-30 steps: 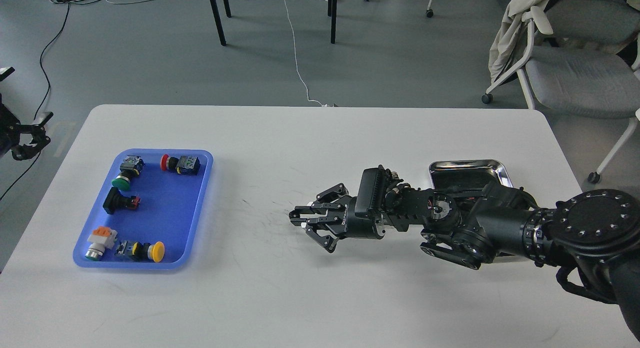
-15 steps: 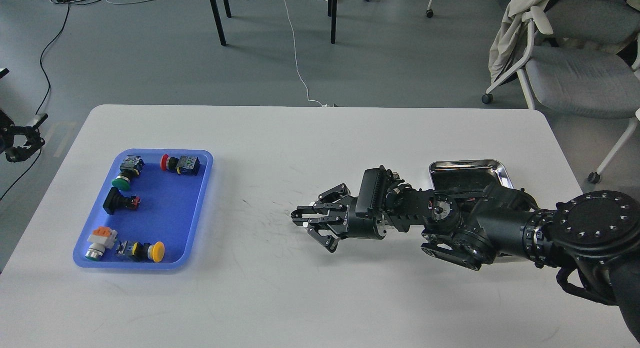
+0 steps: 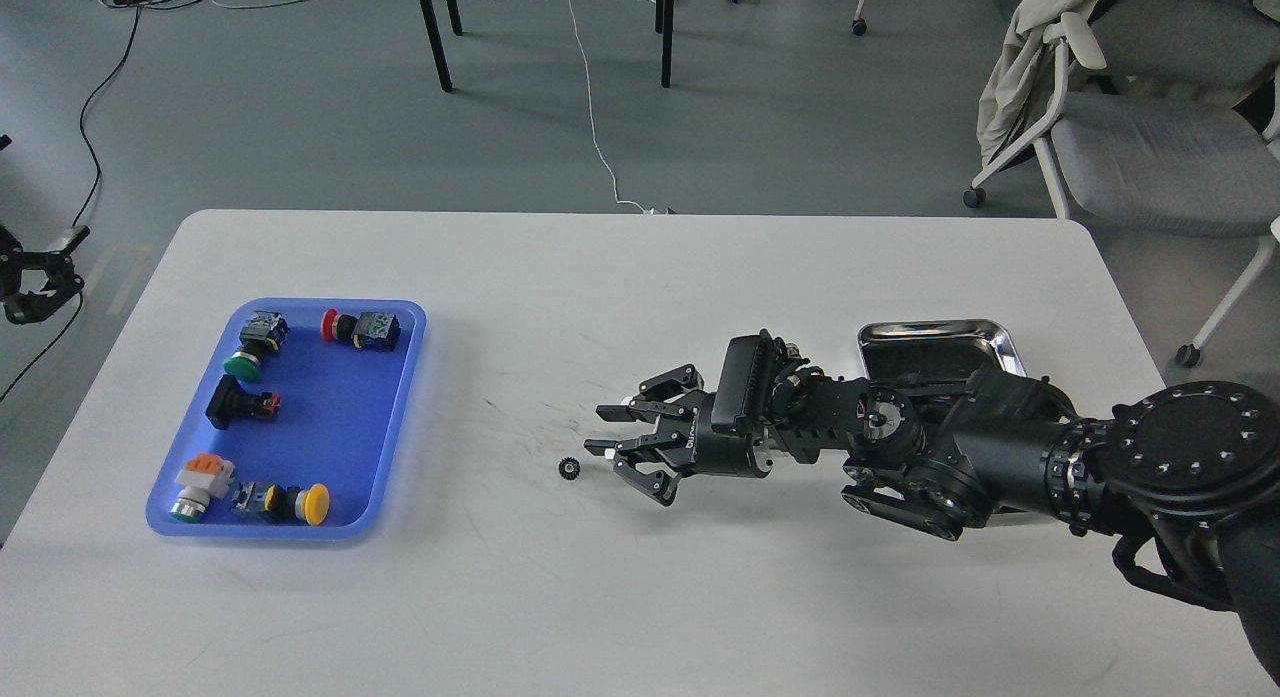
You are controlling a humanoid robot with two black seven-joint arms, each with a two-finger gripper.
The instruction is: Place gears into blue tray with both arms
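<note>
View: we have only one, from our head, above the near edge of the white table [image 3: 640, 597].
Facing: forward and down (floor beyond).
Nearness: our right arm [image 3: 1000, 452] fills the lower right.

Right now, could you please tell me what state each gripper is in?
Left gripper: too small and dark at the frame edge; cannot be told.
Right gripper: jaws open, holding nothing; a gear lies on the table just beside it.

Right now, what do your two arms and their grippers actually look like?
The right arm is matte black and thick, made of round jointed segments; one large disc joint carries a ring of small bolts. A silver ring sits near its wrist. Its black claw-like right gripper has linked fingers. The left gripper is small, black and partly cut off.
</note>
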